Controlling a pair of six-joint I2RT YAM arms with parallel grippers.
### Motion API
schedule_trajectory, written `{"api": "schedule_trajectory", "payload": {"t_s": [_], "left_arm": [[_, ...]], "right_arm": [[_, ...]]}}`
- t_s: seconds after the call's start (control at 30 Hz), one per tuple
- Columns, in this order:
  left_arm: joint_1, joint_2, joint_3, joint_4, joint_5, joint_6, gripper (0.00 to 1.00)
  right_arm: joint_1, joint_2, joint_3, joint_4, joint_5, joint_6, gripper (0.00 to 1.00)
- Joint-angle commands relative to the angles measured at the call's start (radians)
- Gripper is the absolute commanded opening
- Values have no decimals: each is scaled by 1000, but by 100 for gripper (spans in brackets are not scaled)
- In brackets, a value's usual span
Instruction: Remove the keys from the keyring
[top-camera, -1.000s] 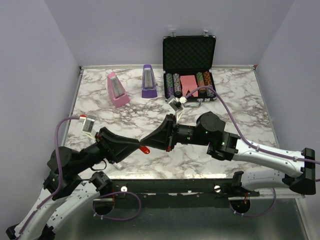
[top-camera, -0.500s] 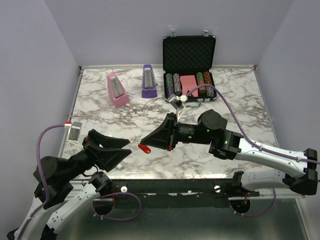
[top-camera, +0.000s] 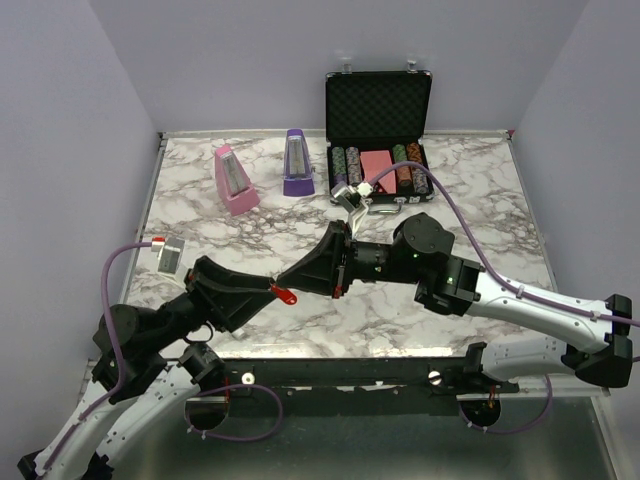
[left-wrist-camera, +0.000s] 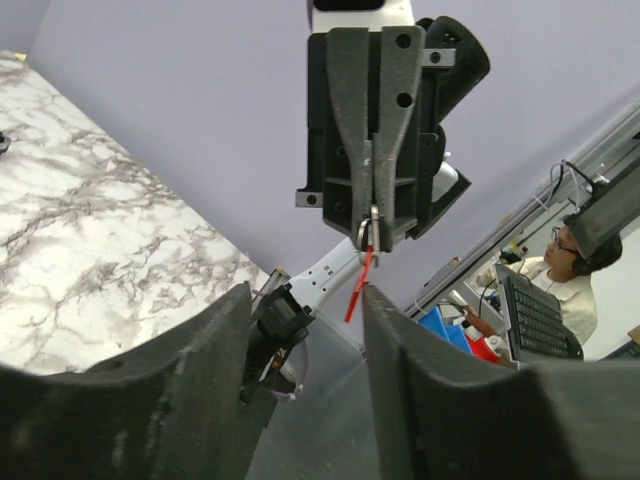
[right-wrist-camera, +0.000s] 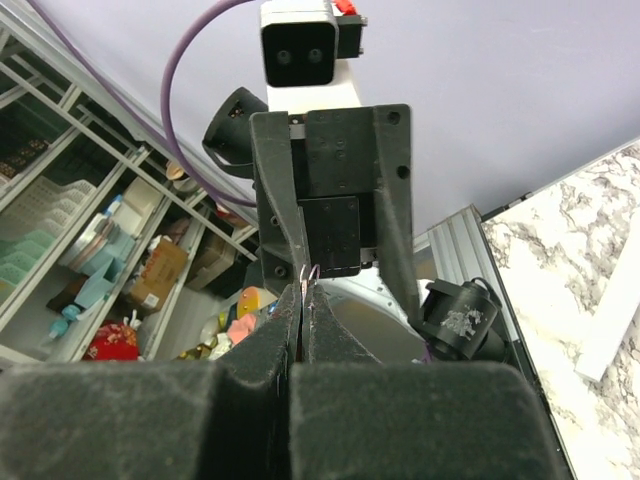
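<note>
The keyring (left-wrist-camera: 357, 285) hangs in the air over the near edge of the table (top-camera: 200, 215). Its thin metal ring is pinched between the pressed-together tips of the right pincer (left-wrist-camera: 372, 232). The left pincer (top-camera: 262, 292) faces it tip to tip with its fingers (left-wrist-camera: 205, 370) spread, and the red tag hangs just short of the gap between them. Both arms reach high toward each other. From overhead, the tag's long axis runs roughly left to right, slanting off the ring.
</note>
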Motion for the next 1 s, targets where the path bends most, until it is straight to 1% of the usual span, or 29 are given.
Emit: {"api": "schedule_trajectory", "payload": {"t_s": [0.0, 0.1, 0.2, 0.3, 0.43, 0.57, 0.67, 0.73, 0.87, 0.97], "left_arm": [[-3, -16, -14, 104, 39, -18, 50], [-2, -22, -11, 108, 30, -15, 42], [-2, -21, 5, 96, 23, -5, 39], [-2, -18, 9, 94, 23, -4, 38], [0, -16, 11, 90, 23, -2, 32], [-2, -15, 12, 96, 26, -4, 31], [-2, -10, 18, 96, 33, 5, 27], [-3, -7, 24, 94, 44, 13, 21], [-2, -4, 38, 68, 65, 34, 1], [-3, -7, 61, 6, 82, 65, 0]], "right_arm": [[7, 13, -19, 55, -42, 22, 1], [7, 16, -14, 53, -55, 24, 1], [7, 20, -17, 59, -62, 28, 1], [7, 25, -22, 67, -70, 34, 1], [7, 28, -23, 75, -82, 42, 1], [7, 33, -25, 79, -95, 48, 1], [7, 39, -23, 81, -102, 53, 1], [7, 40, -25, 81, -108, 56, 1], [8, 43, -20, 73, -118, 53, 1], [7, 48, -3, 37, -133, 45, 1]]}}
